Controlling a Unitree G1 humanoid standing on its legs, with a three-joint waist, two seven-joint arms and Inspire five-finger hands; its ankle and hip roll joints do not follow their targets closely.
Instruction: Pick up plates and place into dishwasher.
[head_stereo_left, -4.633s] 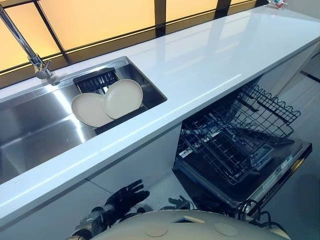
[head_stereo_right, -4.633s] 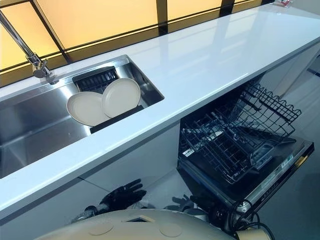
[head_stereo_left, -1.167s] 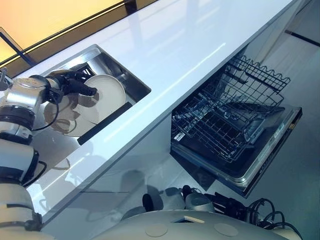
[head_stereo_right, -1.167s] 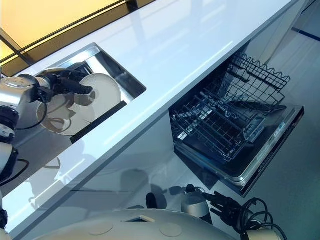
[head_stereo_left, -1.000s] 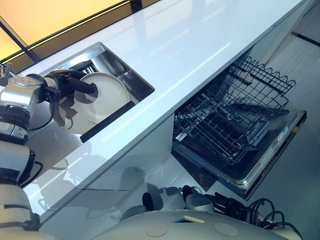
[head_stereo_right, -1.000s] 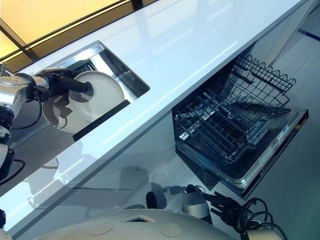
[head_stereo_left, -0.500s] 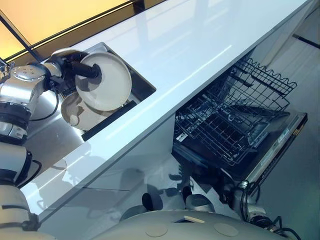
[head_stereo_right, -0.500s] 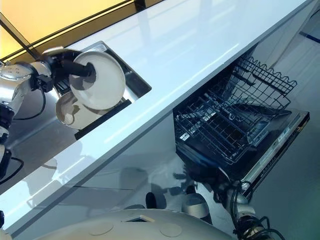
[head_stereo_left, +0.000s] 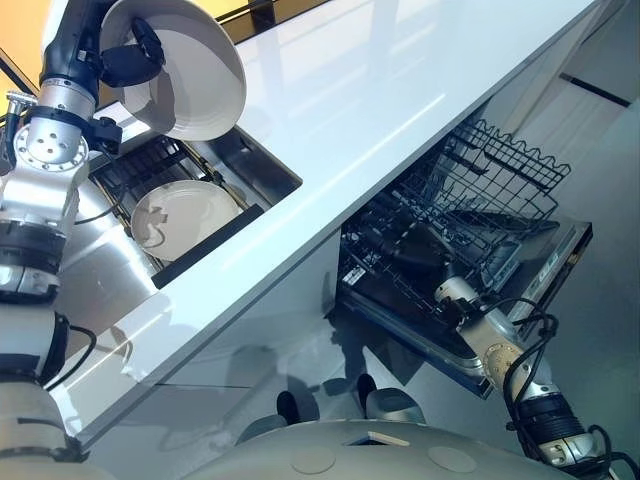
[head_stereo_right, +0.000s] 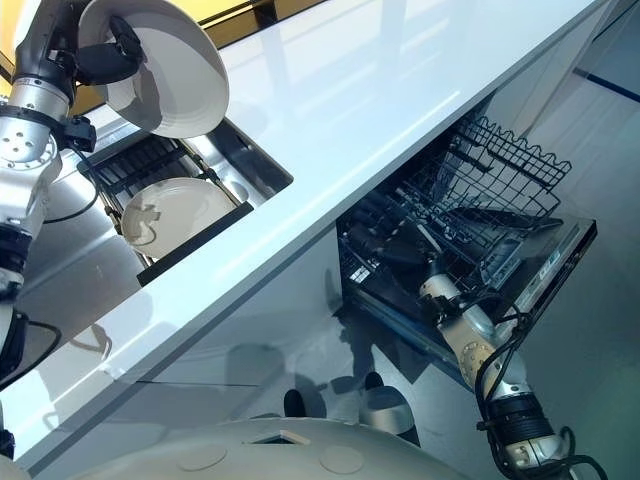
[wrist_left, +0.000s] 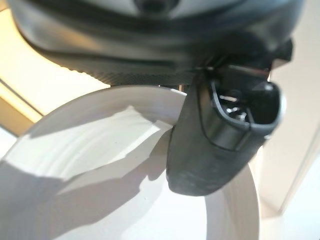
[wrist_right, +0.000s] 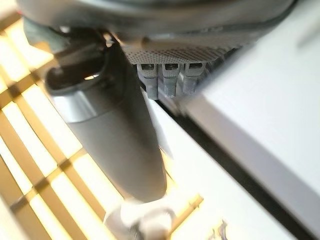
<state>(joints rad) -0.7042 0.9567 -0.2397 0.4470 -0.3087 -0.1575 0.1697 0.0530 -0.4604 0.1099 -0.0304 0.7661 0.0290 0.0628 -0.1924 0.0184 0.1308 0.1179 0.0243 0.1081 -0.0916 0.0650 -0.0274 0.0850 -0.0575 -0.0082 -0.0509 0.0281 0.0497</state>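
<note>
The left hand (wrist_left: 150, 45) gripped a white plate (wrist_left: 100, 200), its dark thumb (wrist_left: 220, 145) pressed over the rim, the fingers apparently hidden behind the plate.

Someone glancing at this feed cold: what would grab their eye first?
The round cream plate pinched in the left hand, held high above the steel sink. Next, a second cream plate resting in that sink, and the open dishwasher's black wire rack below the white counter.

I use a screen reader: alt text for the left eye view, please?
The robot's left hand holds a white plate above the sink, where a second plate lies. Below the counter, the dishwasher rack is pulled out.
</note>
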